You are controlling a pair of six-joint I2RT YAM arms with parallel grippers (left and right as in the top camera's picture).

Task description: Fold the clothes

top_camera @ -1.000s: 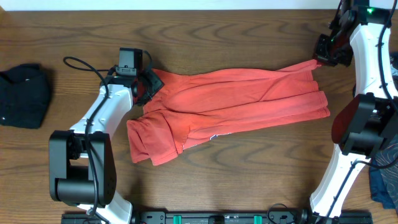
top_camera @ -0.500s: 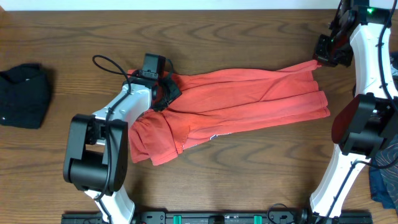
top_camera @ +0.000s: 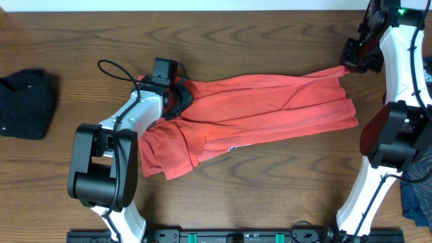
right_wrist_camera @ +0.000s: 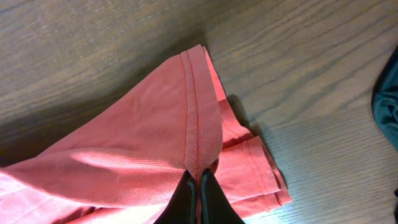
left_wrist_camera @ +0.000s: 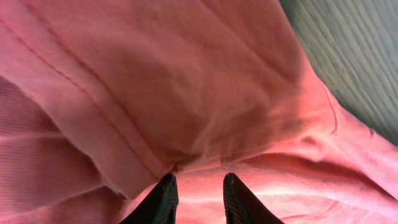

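The coral-red T-shirt [top_camera: 263, 111] lies crumpled across the middle of the table, its bunched end at the left. My left gripper [top_camera: 179, 100] sits low over the shirt's upper left end. In the left wrist view its jaws [left_wrist_camera: 199, 190] stand a narrow gap apart, with red cloth showing between and beneath them beside a stitched hem [left_wrist_camera: 93, 118]. My right gripper [top_camera: 345, 66] is shut on the shirt's far right corner; in the right wrist view the stitched hem [right_wrist_camera: 198, 124] runs straight into the closed fingertips [right_wrist_camera: 198, 177], lifted off the wood.
A black cloth bundle [top_camera: 25, 102] lies at the table's left edge. A navy garment [top_camera: 417, 196] shows at the right edge, behind the right arm, and also as a dark patch of navy garment [right_wrist_camera: 388, 93] in the right wrist view. Bare wood surrounds the shirt.
My left arm has shifted a little right and down over the shirt's upper left end, and its jaws have narrowed. The right gripper and its held corner have not moved.
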